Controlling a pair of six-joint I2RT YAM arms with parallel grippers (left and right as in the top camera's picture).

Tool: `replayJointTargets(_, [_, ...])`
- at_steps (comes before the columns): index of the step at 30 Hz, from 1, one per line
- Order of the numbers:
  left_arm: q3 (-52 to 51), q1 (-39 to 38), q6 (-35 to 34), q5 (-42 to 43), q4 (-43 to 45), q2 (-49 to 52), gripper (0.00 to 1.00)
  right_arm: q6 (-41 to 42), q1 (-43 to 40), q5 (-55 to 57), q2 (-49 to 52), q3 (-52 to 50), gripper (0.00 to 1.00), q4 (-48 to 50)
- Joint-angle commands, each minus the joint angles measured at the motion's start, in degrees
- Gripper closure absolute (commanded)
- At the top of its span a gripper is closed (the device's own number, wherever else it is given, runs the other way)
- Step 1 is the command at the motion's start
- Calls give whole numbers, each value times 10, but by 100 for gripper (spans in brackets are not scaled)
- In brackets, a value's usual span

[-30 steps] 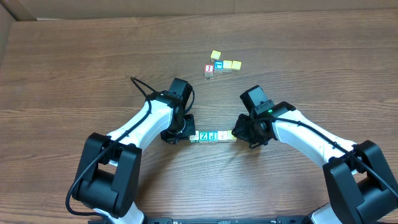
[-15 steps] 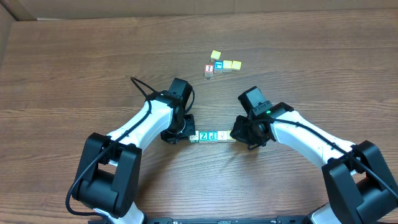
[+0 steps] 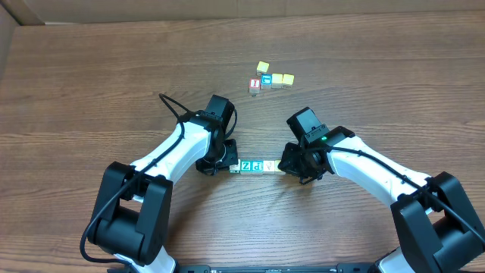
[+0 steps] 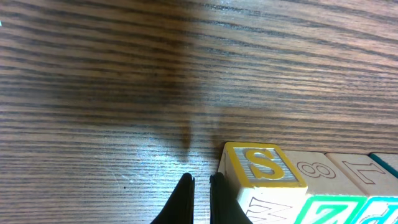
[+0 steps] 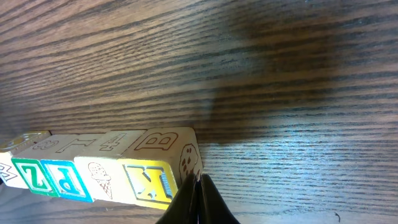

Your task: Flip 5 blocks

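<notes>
The blocks (image 3: 256,165) lie in a tight row on the wooden table, squeezed between my two grippers. In the row are a green "Z" (image 3: 245,165) and a blue "P" (image 3: 258,164). My left gripper (image 3: 226,163) is shut and empty, with its fingertips (image 4: 219,198) against the row's left end, beside a yellow "S" face (image 4: 264,165). My right gripper (image 3: 286,162) is also shut and empty, its tip (image 5: 198,184) touching the right end block, which has a yellow "K" face (image 5: 149,180). The right wrist view shows the Z (image 5: 31,175) and P (image 5: 65,178) too.
Farther back on the table sits a small cluster of yellow cubes (image 3: 282,79) with a blue-letter cube (image 3: 266,78) and a red-letter cube (image 3: 255,85). A black cable (image 3: 170,106) loops off the left arm. A cardboard wall (image 3: 15,11) borders the far edge.
My right gripper has slid a little to the left, and the row of blocks has shifted left with it toward the left gripper. The left arm has barely moved.
</notes>
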Motion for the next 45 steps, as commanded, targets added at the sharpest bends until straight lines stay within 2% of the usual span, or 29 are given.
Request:
replayJointTargets(1, [-5,-2,3,-4,5,9,96,2,3,-7,2,-4,96,2])
replayJointTargets(14, [-3,-2,33,-7,-4,9,96,2,3,-7,2,-4,96,2])
replayJointTargets(24, [87,4,46,-63,-71,9,96,2,3,-7,2,-4,96,2])
replayJointTargets(32, [96,2,27,-53,9,9,96,2,3,-7,2,-4,96,2])
replayJointTargets(45, [74,-18,13,-47,20,9,96,2,3,-7,2,-4,96,2])
